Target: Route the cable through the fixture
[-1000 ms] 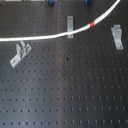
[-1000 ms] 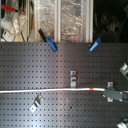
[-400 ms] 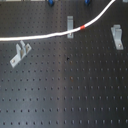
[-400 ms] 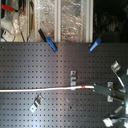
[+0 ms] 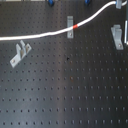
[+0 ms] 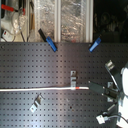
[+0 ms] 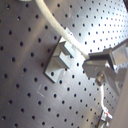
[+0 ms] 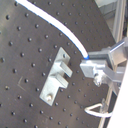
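Cable routing partly under way
The gripper (image 8: 87,62) is holding the cable (image 5: 47,34), which is crossing the middle fixture (image 5: 70,26); seating is looking unfinished.

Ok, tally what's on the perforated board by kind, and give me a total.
White cable with a red band: 1
Metal fixtures: 3
Blue clamps at the board's far edge: 2
Total: 6
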{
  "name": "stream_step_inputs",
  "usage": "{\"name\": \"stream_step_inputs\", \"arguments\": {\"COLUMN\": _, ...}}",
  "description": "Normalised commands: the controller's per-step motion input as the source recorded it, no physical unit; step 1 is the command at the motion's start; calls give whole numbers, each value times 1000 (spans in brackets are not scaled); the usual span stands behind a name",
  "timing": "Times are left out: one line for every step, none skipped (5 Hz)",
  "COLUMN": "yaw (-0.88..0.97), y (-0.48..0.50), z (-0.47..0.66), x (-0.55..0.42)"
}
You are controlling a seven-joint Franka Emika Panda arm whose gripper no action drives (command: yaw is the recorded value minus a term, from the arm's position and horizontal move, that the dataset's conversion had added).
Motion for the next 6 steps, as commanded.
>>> {"name": "stream_step_inputs", "arguments": {"yaw": -11, "y": 257, "z": 732, "x": -83}}
{"name": "stream_step_inputs", "arguments": {"yaw": -71, "y": 5, "z": 263, "x": 2}}
{"name": "stream_step_inputs", "arguments": {"yaw": 0, "y": 46, "z": 24, "x": 9}}
{"name": "stream_step_inputs", "arguments": {"yaw": -217, "y": 213, "z": 95, "x": -132}}
{"name": "stream_step_inputs", "arguments": {"yaw": 6, "y": 102, "z": 225, "x": -633}}
{"name": "stream_step_inputs", "arguments": {"yaw": 0, "y": 11, "z": 0, "x": 2}}
